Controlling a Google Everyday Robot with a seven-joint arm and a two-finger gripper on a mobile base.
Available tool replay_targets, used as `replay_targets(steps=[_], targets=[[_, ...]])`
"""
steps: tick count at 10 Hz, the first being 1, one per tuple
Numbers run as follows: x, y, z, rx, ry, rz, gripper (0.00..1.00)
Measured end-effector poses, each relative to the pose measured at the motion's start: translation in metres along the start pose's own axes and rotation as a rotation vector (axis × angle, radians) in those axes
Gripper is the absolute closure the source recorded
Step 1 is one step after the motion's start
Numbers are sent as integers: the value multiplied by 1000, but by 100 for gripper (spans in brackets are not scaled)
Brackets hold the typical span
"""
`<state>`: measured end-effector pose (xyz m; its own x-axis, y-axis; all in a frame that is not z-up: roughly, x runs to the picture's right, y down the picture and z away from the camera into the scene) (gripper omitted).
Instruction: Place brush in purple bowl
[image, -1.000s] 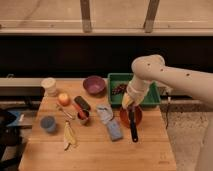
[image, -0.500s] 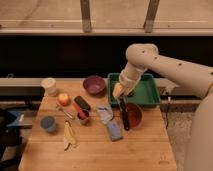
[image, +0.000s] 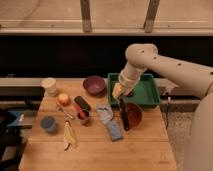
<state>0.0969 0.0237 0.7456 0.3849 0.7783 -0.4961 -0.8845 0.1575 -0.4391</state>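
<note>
Worktop (image: 142, 150): pale wood, carrying all the items below.
Cream cup (image: 49, 86): upright at the far left corner; contents cannot be told.
Blue cup (image: 48, 123): small, near the left front edge; inside is dark.
Round fruit (image: 63, 98): orange-red, loose on the worktop, just right of the cream cup.
Banana (image: 69, 136): lying loose, to the right of the blue cup and nearer the front.
Dark block (image: 81, 103): short, lying flat.
Small pot (image: 83, 117): just in front of the dark block; inside looks reddish.
Purple bowl (image: 94, 84): round, dull mauve, at the far edge left of the green tray; the brush is not in it.
Grey cloth (image: 105, 113): crumpled, mid-worktop.
Blue sponge (image: 115, 131): just in front of the cloth.
Gripper (image: 118, 92): yellowish, over the tray's left rim; clamped on the brush.
Brush (image: 123, 115): long slim black stick, near upright; top end meets the gripper's underside, lower part runs along the left rim of the brown bowl.
Brown bowl (image: 134, 114): reddish, in front of the tray.
Green tray (image: 145, 92): shallow, rectangular.
Arm (image: 165, 67): cream, reaching in from the right.
</note>
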Motion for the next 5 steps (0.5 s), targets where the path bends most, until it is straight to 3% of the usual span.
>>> replay_targets(steps=[3,5], targets=[[-21,19,0,-19,-80,-75,100],[-48,46,7,-34,-101,-144,100]])
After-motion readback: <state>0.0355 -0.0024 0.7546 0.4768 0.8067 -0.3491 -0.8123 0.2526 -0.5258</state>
